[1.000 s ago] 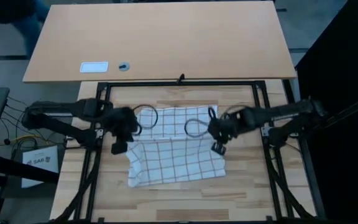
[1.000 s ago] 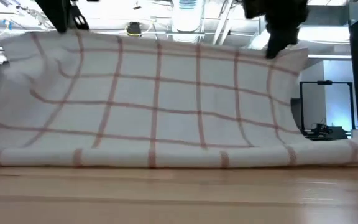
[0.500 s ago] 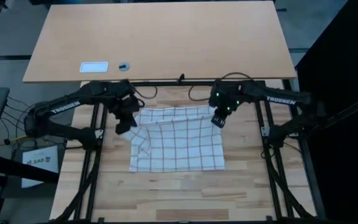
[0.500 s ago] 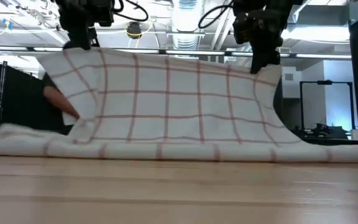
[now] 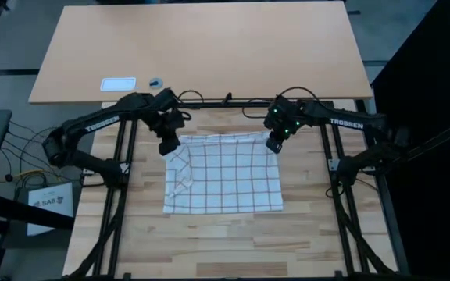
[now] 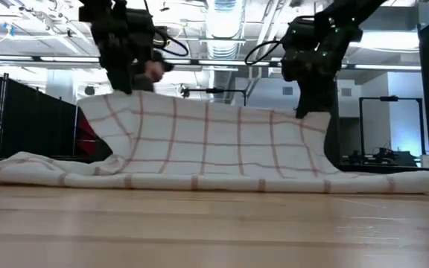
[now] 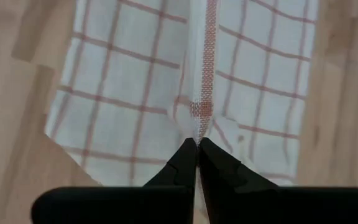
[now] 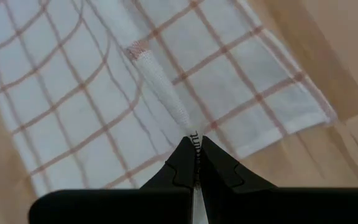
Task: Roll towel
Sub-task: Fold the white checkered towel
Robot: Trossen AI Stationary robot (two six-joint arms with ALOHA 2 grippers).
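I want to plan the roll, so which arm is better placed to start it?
Neither: left claw and right claw each pinch a far corner of the towel, level with each other.

Light wood table, butcher-block planks, black frame rails along sides. White checked towel lies on it, near edge flat on wood, far edge raised off surface. Second, smoother tabletop beyond carries small white card.
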